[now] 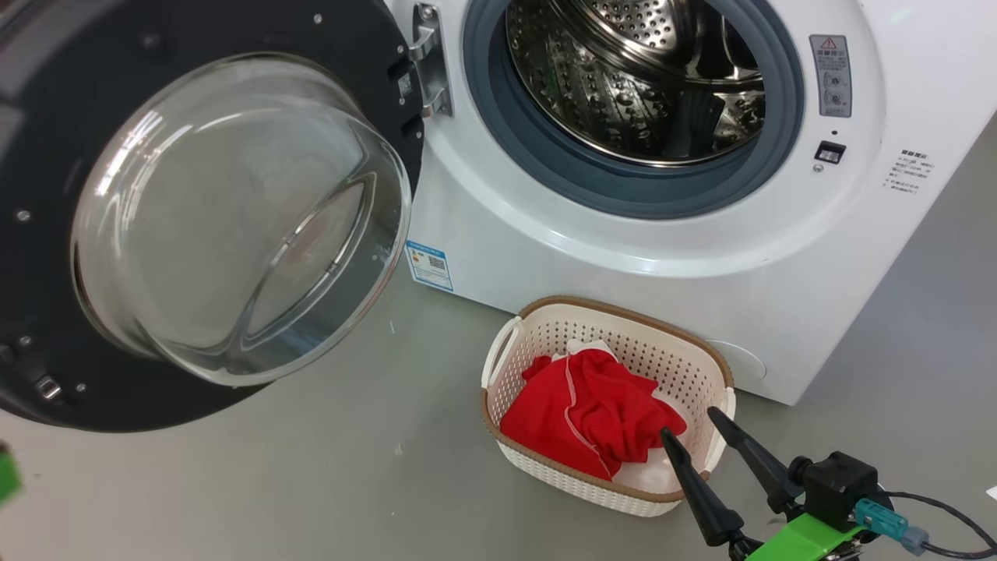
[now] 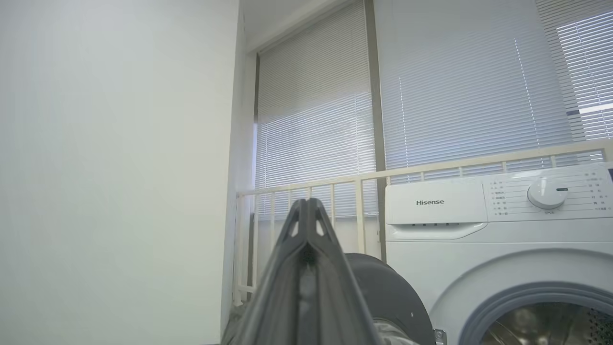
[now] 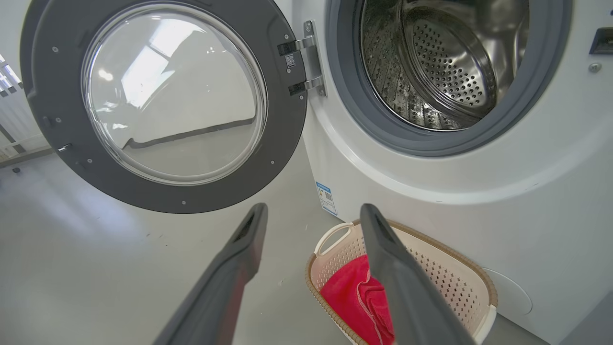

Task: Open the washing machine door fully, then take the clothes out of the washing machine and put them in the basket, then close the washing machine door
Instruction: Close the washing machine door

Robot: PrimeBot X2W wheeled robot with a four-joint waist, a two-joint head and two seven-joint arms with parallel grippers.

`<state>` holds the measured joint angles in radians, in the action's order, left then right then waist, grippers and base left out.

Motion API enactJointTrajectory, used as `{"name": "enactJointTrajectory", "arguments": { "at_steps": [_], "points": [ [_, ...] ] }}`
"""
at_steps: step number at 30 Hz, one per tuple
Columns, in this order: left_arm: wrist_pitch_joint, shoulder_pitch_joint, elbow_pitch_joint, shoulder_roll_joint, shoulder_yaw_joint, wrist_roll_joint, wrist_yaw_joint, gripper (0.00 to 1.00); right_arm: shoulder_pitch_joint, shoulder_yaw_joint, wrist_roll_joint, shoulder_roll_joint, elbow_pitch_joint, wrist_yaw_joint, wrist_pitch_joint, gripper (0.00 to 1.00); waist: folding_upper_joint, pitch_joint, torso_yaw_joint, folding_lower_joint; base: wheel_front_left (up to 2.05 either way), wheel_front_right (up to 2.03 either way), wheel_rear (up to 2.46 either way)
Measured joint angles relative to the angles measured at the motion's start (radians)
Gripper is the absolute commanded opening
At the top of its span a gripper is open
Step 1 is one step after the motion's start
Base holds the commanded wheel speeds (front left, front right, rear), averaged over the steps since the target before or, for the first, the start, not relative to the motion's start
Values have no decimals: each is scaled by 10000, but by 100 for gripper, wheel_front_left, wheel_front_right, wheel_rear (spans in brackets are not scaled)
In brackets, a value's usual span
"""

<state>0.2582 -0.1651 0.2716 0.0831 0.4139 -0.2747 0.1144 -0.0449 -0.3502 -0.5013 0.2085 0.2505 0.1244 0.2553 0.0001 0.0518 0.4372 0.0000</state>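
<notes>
The washing machine (image 1: pixel 592 257) (image 3: pixel 479 201) stands with its steel drum (image 1: pixel 639 70) (image 3: pixel 445 62) bare. Its door (image 1: pixel 195 218) (image 3: pixel 163 100) hangs swung wide to the left on its hinge. Red clothes (image 1: pixel 592 409) (image 3: pixel 357 302) with white trim lie in the cream basket (image 1: pixel 685 351) (image 3: pixel 455 282) on the floor before the machine. My right gripper (image 1: pixel 689 421) (image 3: pixel 313 215) stands open and holds nothing, just above the basket's near right corner. In the left wrist view my left gripper (image 2: pixel 308 203) is shut with nothing in it, raised and pointing at the blinds, left of the machine (image 2: pixel 479 239).
Grey floor (image 1: pixel 311 467) spreads under the door and left of the basket. A blue sticker (image 1: pixel 429 265) marks the machine's lower front. In the left wrist view a white wall (image 2: pixel 110 167), a pale railing (image 2: pixel 335 184) and window blinds (image 2: pixel 431 96) stand behind.
</notes>
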Motion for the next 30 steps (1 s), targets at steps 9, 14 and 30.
{"name": "enactJointTrajectory", "arguments": {
  "at_steps": [9,14,30],
  "points": [
    [2,-2750,-2061,1735,779,-1670,107,0,-75,79,13,109,-98,0,0,100,0,418,-161,1,0,0,0],
    [2,-4101,-4297,2851,1114,-3018,107,0,-399,107,13,224,-140,0,0,100,0,705,-251,0,0,0,0],
    [-4462,-6931,-11651,4970,903,-5795,6,0,-639,119,29,380,-173,0,0,100,0,1266,-445,0,0,0,0]
  ]
}}
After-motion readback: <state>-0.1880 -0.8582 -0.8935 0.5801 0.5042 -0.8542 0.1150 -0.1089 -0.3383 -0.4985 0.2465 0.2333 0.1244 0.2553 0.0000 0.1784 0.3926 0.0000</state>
